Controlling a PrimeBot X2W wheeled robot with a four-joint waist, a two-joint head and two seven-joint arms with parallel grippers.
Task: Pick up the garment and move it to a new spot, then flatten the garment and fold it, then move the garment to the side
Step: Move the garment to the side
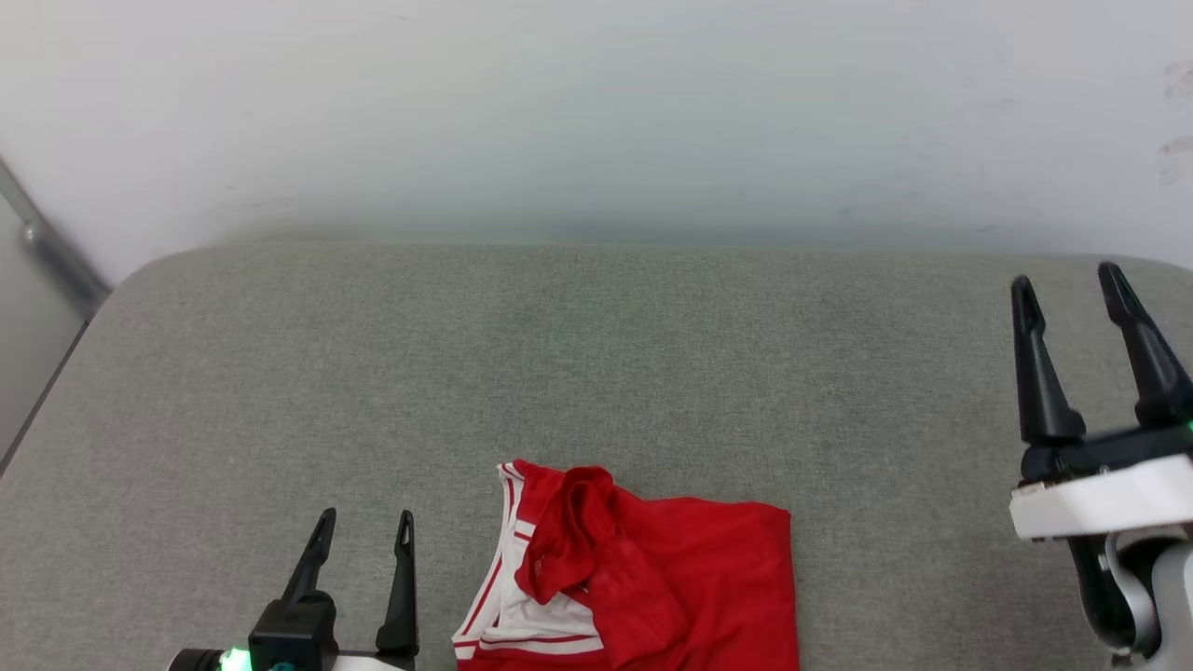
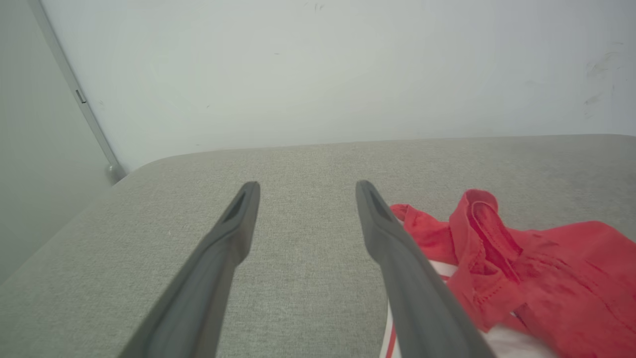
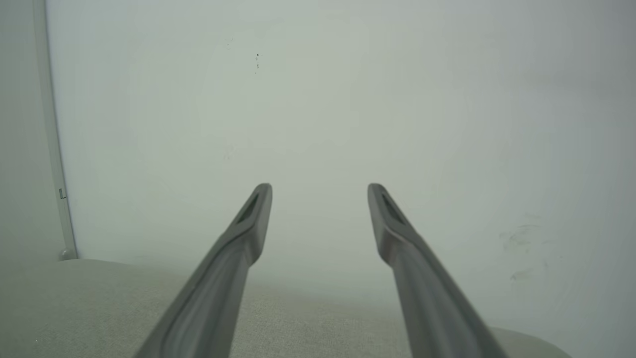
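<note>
Grey fabric surface (image 1: 596, 373) meets pale wall (image 1: 596, 112).

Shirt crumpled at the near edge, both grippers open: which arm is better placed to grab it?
Left, likely. The left gripper is open beside the garment, at its striped edge, and its wrist view shows the fabric close by. The right gripper, also open, stands far off to the side.
</note>
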